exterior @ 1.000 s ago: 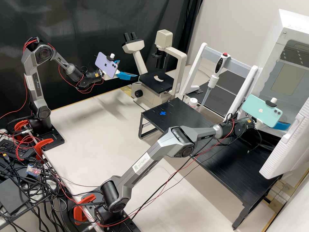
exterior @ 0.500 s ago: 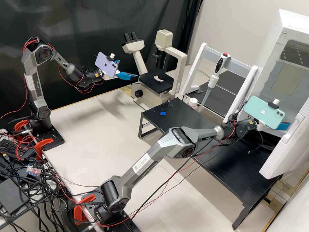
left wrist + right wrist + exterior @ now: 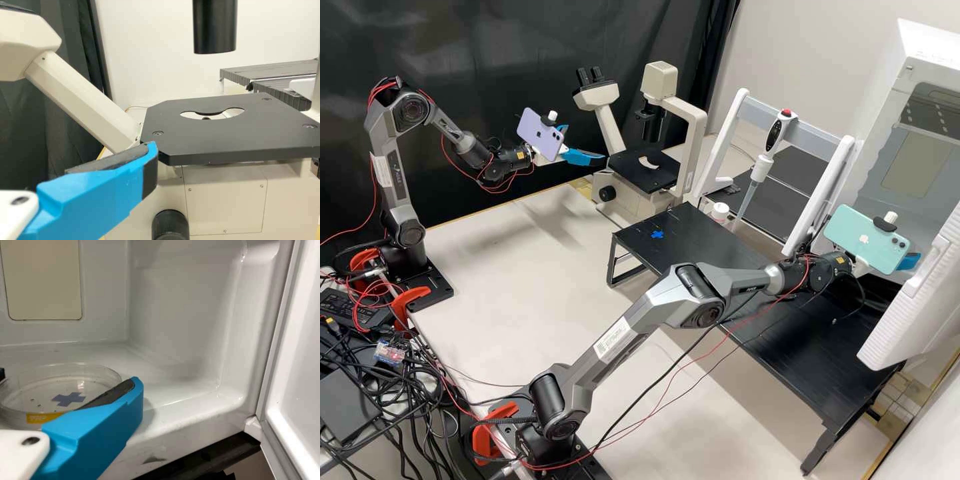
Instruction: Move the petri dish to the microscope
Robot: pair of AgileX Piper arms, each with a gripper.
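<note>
High view: left gripper is open and empty by the microscope; right gripper is at the white chamber. Left wrist: same microscope. Right wrist: fingers apart around the petri dish, can't really tell if they're touching it.

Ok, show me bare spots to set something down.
Pale benchtop lies bare between the left arm's base and the black stand; the stand's top is bare around the blue cross. Crowded: the cable heap by the bench's edge, and the cabinet, where the right gripper is at the dish.
</note>
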